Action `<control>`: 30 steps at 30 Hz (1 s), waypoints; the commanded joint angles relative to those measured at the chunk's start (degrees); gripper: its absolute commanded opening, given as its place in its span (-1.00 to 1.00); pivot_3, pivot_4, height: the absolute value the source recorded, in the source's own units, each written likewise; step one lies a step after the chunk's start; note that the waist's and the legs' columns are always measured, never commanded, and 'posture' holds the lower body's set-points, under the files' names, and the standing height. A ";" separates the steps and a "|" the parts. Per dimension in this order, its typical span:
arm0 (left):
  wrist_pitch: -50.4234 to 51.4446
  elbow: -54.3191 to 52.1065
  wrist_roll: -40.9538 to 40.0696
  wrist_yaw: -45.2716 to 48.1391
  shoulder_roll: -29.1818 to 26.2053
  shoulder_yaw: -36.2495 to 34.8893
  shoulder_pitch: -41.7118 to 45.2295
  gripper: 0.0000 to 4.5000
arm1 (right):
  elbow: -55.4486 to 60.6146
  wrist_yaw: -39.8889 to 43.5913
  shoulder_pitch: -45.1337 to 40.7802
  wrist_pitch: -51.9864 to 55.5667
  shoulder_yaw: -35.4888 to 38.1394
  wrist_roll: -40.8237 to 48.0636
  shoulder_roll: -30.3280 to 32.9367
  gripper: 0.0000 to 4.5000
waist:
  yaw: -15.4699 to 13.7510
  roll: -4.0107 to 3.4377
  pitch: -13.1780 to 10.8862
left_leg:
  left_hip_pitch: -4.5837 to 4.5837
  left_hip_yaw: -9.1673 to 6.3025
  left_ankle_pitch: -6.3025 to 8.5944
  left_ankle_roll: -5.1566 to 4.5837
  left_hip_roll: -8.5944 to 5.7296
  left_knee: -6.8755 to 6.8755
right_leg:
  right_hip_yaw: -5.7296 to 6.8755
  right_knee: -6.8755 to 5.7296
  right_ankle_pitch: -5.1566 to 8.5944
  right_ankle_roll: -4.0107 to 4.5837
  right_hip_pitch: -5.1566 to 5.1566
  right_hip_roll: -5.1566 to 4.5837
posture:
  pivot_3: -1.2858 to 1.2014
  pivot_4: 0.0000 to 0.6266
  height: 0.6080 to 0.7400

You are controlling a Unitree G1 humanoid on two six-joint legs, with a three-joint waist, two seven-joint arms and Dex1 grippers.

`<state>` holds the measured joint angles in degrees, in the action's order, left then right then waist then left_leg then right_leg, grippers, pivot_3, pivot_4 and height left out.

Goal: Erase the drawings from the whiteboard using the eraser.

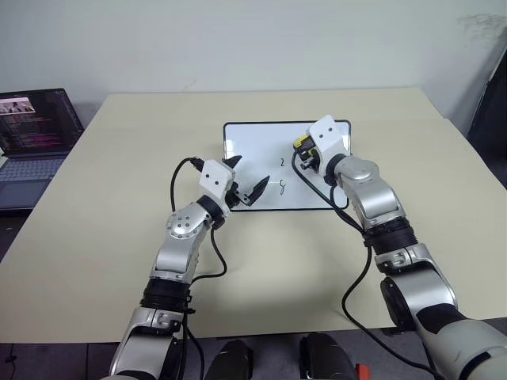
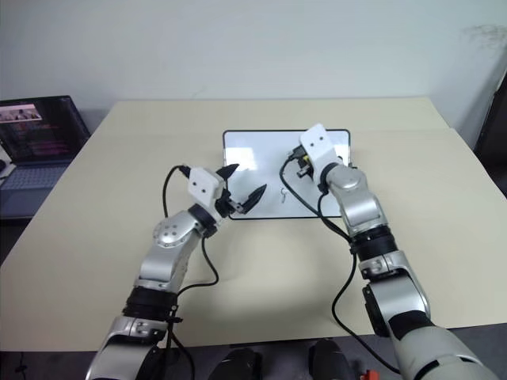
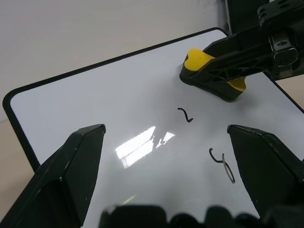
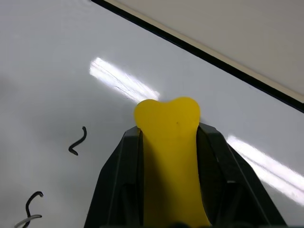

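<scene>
From the head camera, the whiteboard [image 1: 253,170] stands propped at a slant on the tabletop [image 1: 119,158] with its long side running left to right. The right gripper [image 1: 305,152] pinches the eraser [image 1: 302,143] over the board's right half. Two drawings [image 1: 282,187] sit one above the other near the board's middle, just to the left of the eraser and nearer the robot, so the wipe likely has to travel leftward and back toward the body. The left gripper [image 1: 245,180] hangs spread and empty over the board's left part, close to the marks but with nothing to rub them with. A laptop [image 1: 32,150] stands at the far left; its screen text is too small to read.

The left wrist view shows the eraser resting on or just above the board, yellow top and dark underside, with the upper squiggle [image 3: 185,115] just beside it and the lower one [image 3: 217,156] further off.

The right wrist view looks along the eraser's long axis, clamped between the fingers, with both marks off to one side. No brand or label is readable.
</scene>
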<state>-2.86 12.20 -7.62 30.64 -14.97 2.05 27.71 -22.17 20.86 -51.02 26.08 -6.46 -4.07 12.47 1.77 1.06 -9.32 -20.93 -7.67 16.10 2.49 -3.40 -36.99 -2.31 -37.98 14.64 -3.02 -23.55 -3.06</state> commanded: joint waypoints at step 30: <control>-1.76 1.23 -0.03 1.50 0.22 -0.05 2.13 1.00 | 40.47 -8.12 19.05 36.83 11.44 11.71 -0.01 -0.41 | 0.06 0.00 0.00 | -0.55 0.04 -0.09 0.15 0.00 -0.02 | -0.04 -0.01 0.00 -0.01 -0.55 -0.03 | 0.03 -0.52 1.00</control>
<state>-3.16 13.99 -7.61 32.03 -14.92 2.07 28.52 15.99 13.16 -30.71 63.28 4.49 7.03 12.44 1.83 1.06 -9.31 -21.48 -7.62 16.01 2.63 -3.40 -37.01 -2.35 -38.00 14.64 -3.03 -24.10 -3.09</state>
